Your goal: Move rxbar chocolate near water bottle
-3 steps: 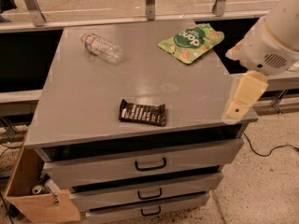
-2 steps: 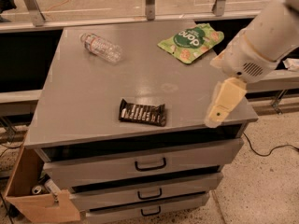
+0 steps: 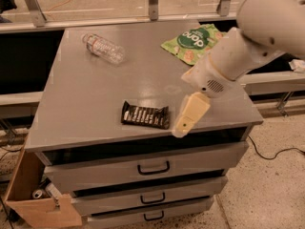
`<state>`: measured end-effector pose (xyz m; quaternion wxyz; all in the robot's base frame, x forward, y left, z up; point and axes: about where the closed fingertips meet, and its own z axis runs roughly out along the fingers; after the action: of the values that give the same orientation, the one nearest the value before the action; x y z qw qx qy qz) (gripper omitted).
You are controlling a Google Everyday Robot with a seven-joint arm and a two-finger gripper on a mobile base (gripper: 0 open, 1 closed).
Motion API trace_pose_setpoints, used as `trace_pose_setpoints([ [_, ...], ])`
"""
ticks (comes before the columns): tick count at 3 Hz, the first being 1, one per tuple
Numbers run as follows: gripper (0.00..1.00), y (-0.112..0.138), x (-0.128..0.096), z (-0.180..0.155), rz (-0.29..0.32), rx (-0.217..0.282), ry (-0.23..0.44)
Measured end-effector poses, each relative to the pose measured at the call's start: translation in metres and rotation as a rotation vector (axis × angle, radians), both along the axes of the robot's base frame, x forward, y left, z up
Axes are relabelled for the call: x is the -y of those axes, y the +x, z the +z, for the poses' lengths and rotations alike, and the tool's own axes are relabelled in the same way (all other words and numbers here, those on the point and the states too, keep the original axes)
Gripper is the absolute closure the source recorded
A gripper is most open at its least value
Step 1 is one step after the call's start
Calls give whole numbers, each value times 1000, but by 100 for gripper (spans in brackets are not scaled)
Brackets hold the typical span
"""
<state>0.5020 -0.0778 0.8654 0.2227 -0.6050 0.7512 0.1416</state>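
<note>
While claw hovers beside flat, glossy rxbar chocolate

The white arm was shown extended from the upper right corner, sloped downward and to the left. The wrist was set below it, and the cream-coloured gripper was held at its end, right of centre, pointed down-left.

Matt grey tabletop; glossy black rxbar chocolate wrapper; clear crinkled plastic water bottle; smooth cream plastic gripper, right of centre.
</note>
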Motion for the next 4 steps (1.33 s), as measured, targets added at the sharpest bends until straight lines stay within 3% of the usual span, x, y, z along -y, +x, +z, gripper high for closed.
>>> trace_pose_setpoints([
  [2, 1, 7, -72, -30, 51, -19, 105],
  [4, 46, 2, -97, -44, 75, -28, 143],
])
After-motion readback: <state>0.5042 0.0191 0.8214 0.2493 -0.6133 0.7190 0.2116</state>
